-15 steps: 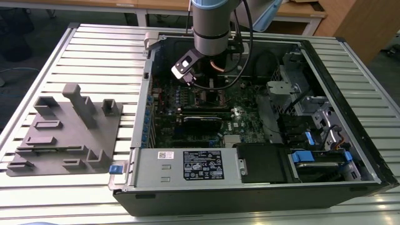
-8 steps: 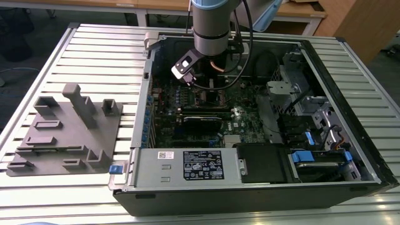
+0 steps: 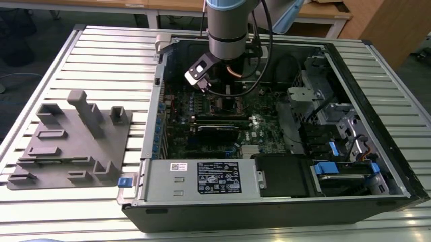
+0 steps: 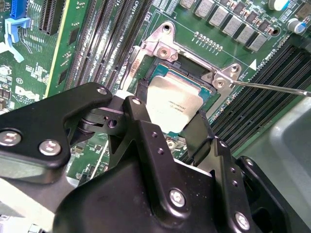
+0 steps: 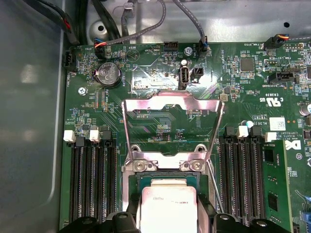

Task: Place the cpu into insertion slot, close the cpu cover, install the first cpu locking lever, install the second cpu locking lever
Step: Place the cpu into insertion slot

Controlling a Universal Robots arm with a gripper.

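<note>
So, the cpu (image 4: pixel 174 104) is pinched by its edges in the gripper (image 4: pixel 170 108), closed snug around it. It's held right at the insertion slot (image 5: pixel 165 174). The cpu cover (image 5: pixel 160 103) is flipped up open.

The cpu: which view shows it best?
The second wrist view: the cpu shows most of its top. The first wrist view cuts the cpu at the picture's edge; in the exterior view, too small to tell.

Silvery-grey cpu (image 4: pixel 173 101), silver cpu cover (image 5: pixel 170 104), green motherboard (image 5: pixel 109 119) — fine pale traces, matte black gripper (image 4: pixel 170 110)
</note>
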